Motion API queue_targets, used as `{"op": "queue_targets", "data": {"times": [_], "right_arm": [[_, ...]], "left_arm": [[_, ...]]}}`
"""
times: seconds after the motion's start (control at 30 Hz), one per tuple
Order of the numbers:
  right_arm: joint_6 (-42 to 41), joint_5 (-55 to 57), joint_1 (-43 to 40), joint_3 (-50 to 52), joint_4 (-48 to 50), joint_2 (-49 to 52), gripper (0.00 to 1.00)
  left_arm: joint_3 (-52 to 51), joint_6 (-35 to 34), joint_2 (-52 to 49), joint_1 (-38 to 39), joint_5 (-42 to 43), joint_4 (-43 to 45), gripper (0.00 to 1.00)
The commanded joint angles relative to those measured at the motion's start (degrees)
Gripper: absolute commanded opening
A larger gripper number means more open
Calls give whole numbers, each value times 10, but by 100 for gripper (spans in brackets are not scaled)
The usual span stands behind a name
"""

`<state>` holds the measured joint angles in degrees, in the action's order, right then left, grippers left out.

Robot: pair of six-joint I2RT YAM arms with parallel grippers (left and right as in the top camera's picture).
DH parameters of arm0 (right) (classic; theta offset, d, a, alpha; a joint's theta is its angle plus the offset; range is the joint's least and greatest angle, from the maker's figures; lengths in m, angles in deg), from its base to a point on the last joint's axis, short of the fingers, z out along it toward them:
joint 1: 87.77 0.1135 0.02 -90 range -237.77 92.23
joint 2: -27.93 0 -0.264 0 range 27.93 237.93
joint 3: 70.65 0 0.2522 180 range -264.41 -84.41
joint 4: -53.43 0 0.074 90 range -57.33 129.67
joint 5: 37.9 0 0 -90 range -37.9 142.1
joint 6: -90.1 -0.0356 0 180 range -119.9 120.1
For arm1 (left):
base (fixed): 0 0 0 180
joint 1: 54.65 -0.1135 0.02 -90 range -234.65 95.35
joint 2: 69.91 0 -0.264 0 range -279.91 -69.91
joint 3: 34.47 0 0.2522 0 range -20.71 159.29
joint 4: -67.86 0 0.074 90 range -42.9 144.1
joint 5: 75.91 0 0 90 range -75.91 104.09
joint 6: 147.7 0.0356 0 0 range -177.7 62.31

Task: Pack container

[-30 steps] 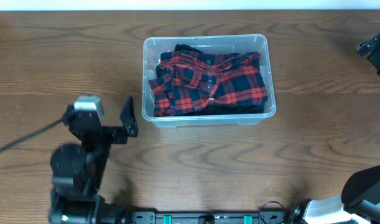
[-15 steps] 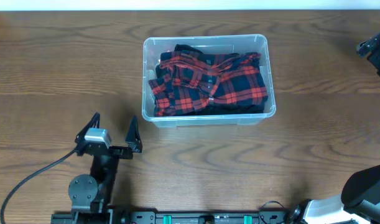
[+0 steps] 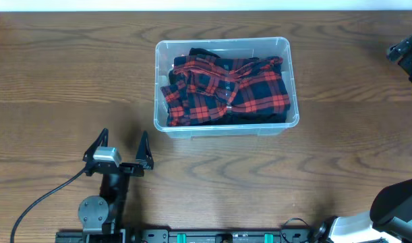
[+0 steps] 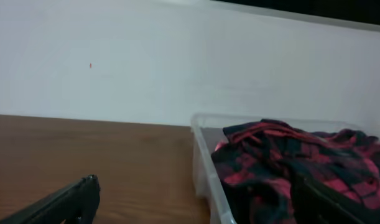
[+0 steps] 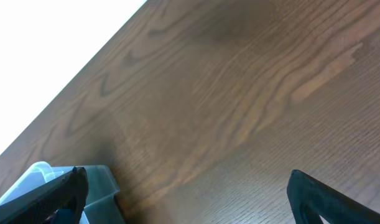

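Since a second ago: the left arm has come down lower. The left gripper (image 3: 123,133) now points up-table toward the container (image 3: 222,42), short of its near-left corner and not touching it. Over the last half second it has only slipped a little further from the container. Its fingers are spread wide with nothing between them. Container, cloth and right arm have not moved.

The right gripper (image 5: 186,185) is well off to the container's right, by the far edge of the table (image 3: 57,67). The right wrist view shows its fingers wide apart over bare wood.

The container is a clear plastic tub, rectangular with rounded corners and a raised rim, sitting flat on the table with its long side across. A red-and-navy plaid cloth (image 3: 226,91) is bunched inside and fills most of the floor. The folds rise to about rim height, and the left wrist view shows the heap just above the near wall. A strip at the far wall is uncovered.
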<state>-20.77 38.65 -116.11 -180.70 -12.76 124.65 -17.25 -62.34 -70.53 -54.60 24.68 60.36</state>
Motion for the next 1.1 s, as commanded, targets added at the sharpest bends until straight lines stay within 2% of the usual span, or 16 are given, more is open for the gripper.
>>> {"op": "queue_targets", "data": {"times": [0.0,0.23,0.37,1.07], "right_arm": [[-8,0,-2,-8,1,0,99],[-8,0,-2,-8,1,0,99],[-8,0,-2,-8,1,0,99],[-8,0,-2,-8,1,0,99]], "left_arm": [[-20,-3,5,-3,8,1,98],[-32,-2,5,-3,-1,-40,98],[-32,-1,5,-3,-4,-99,98],[-32,-1,3,-3,-5,-94,98]]}}
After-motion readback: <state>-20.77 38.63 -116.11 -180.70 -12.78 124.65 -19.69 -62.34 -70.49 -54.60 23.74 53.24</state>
